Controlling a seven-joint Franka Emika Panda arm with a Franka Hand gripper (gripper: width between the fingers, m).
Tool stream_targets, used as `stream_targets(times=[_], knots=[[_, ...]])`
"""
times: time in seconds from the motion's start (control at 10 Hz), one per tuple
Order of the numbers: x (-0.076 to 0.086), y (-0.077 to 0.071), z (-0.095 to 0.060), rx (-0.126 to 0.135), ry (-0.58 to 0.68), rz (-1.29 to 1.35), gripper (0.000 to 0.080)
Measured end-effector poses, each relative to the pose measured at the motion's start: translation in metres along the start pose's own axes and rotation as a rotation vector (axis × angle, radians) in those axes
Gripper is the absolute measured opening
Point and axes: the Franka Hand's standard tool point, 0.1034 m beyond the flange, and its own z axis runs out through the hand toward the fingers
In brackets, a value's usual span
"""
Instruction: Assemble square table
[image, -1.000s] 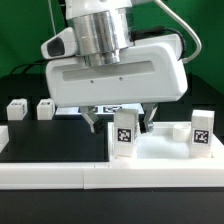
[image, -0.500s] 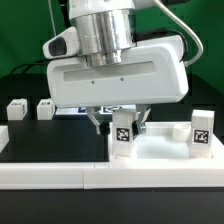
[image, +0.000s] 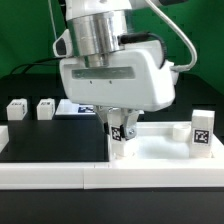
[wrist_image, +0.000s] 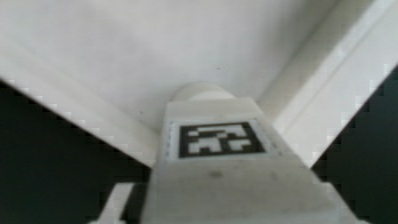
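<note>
The white square table slab (image: 160, 151) lies on the exterior view's right with its raised rim up. A short white tagged leg (image: 121, 146) stands upright at the slab's near corner on the exterior view's left. My gripper (image: 120, 131) comes straight down over it and is shut on the leg's upper part. In the wrist view the leg (wrist_image: 221, 140) fills the foreground with its tag facing the camera, above the slab's corner (wrist_image: 160, 50). A second leg (image: 201, 131) stands upright at the slab's corner on the exterior view's right.
Two loose legs (image: 16, 110) (image: 45, 108) lie on the black table on the exterior view's left. The marker board (image: 76, 107) lies behind the arm. The long low white border wall (image: 55, 172) runs along the front edge.
The hand has turned about its vertical axis with the leg between its fingers, so the leg's tag now faces a different way. The other legs have not moved.
</note>
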Motion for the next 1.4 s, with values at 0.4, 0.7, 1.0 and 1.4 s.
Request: stream_targets(times=[0.4, 0.7, 1.0, 1.4], knots=[[-0.003, 0.000, 0.001, -0.015, -0.016, 0.507, 0.0289], [-0.003, 0.001, 0.001, -0.012, -0.012, 0.447, 0.0362], [-0.010, -0.002, 0.001, 0.014, 0.015, -0.013, 0.0628], [-0.009, 0.001, 0.003, -0.028, 0.026, -0.464, 0.0649]])
